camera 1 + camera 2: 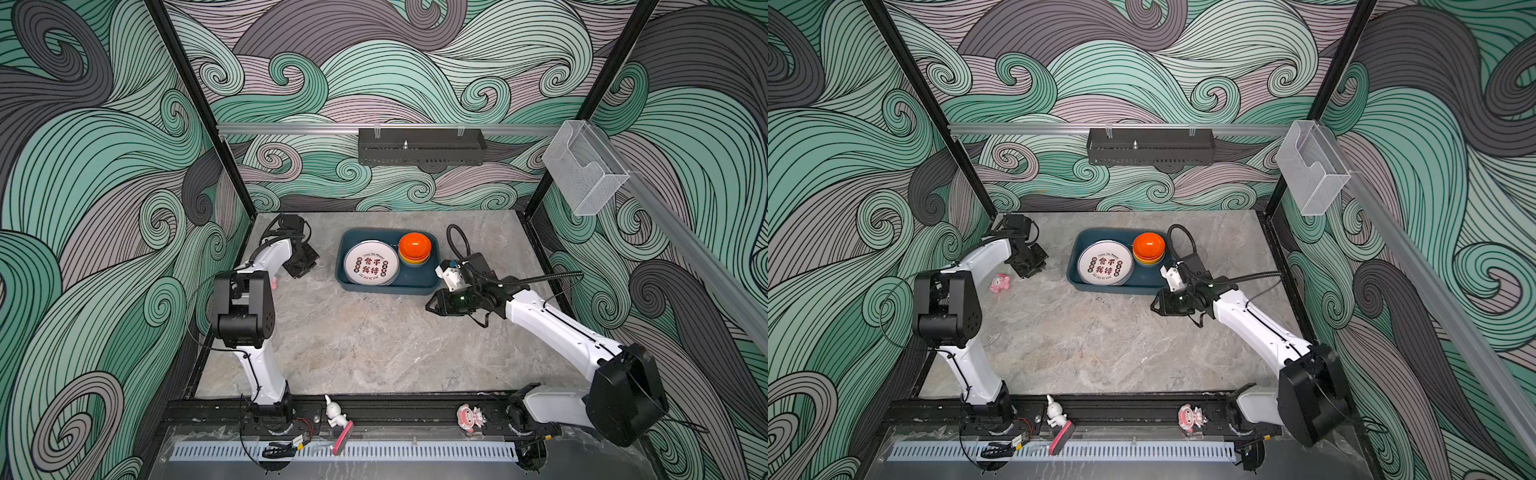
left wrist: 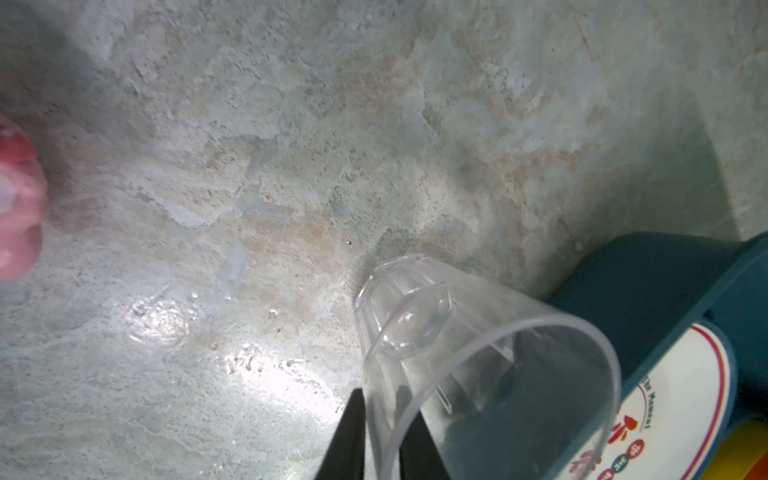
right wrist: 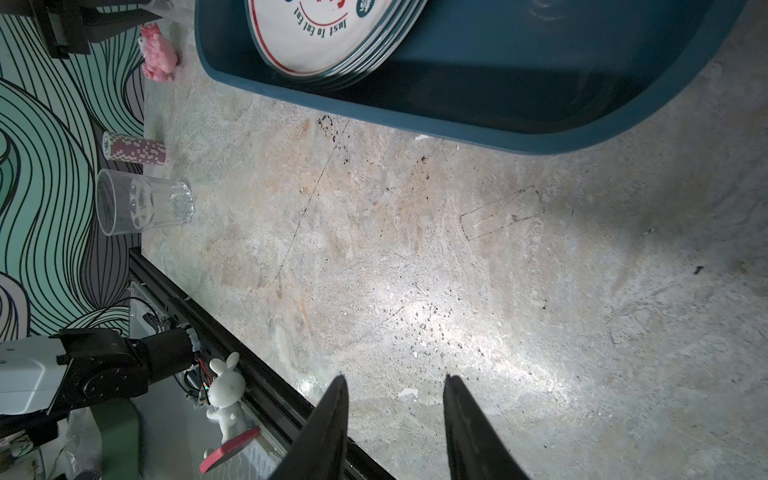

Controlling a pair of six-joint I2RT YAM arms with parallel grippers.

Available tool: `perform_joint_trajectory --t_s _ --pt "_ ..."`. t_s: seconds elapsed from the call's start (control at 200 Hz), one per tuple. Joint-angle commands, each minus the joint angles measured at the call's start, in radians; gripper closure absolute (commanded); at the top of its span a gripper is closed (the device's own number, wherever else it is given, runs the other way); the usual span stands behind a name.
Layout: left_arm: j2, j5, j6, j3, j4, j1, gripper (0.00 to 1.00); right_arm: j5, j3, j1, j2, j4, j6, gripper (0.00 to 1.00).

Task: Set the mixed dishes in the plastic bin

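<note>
Grey desk (image 1: 374,340): left pincer (image 2: 382,411) clamped on a glass (image 2: 478,353) by its rim; next, probably lift it into the bin (image 2: 648,282). Right pincer (image 3: 395,380) apart, empty.

Both top views are looking down from high up front, covering whole table (image 1: 374,353). L wrist cam is sitting close over a glass (image 2: 478,353); R wrist cam is skimming low; both are catching bin (image 2: 648,282).

My left arm (image 1: 245,307) is folded with the elbow high and the wrist dipped at the far left. The left gripper (image 2: 382,411) pinches the wall of the clear glass tumbler (image 2: 478,353). My right arm (image 1: 557,332) stretches low toward the middle, with the right gripper (image 3: 395,378) parted and empty.
</note>
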Motion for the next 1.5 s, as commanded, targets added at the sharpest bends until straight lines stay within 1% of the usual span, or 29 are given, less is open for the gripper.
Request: perform_joint_trajectory --t_s 0.0,0.185,0.34,0.48,0.735,0.926,1.041,1.126,1.216,1.316,1.346,1.496 --pt "-0.047 0.008 0.013 0.002 -0.026 0.014 0.89 0.018 0.0 0.002 0.007 -0.003 -0.002 0.6" --pt "-0.101 0.004 0.033 -0.004 -0.045 0.017 0.97 0.014 0.006 0.002 -0.007 -0.009 0.004 0.6" --pt "-0.157 0.005 0.046 -0.011 -0.061 0.018 0.99 0.02 0.016 0.002 -0.022 -0.018 0.01 0.6" --pt "-0.21 0.032 0.059 -0.028 -0.073 0.018 1.0 0.028 0.04 0.002 -0.033 -0.027 0.018 0.6" --pt "-0.321 0.145 0.096 -0.086 -0.058 0.014 1.0 0.058 0.157 0.002 -0.014 -0.085 0.032 0.6" --pt "-0.385 0.229 0.125 -0.098 -0.084 -0.008 1.0 0.048 0.269 0.004 0.026 -0.13 0.039 0.6" --pt "-0.417 0.26 0.148 -0.104 -0.108 -0.045 1.0 0.049 0.339 0.011 0.054 -0.164 0.047 0.59" --pt "-0.436 0.277 0.161 -0.109 -0.124 -0.077 1.0 0.059 0.391 0.027 0.078 -0.196 0.048 0.57" --pt "-0.445 0.271 0.174 -0.113 -0.144 -0.123 1.0 0.087 0.456 0.053 0.111 -0.242 0.041 0.54" --pt "-0.444 0.264 0.174 -0.12 -0.148 -0.183 1.0 0.105 0.514 0.077 0.143 -0.279 0.034 0.54" --pt "-0.473 0.264 0.173 -0.123 -0.148 -0.203 1.0 0.106 0.529 0.083 0.151 -0.283 0.035 0.54" --pt "-0.463 0.243 0.172 -0.12 -0.154 -0.29 1.0 0.109 0.597 0.129 0.191 -0.31 0.035 0.54"
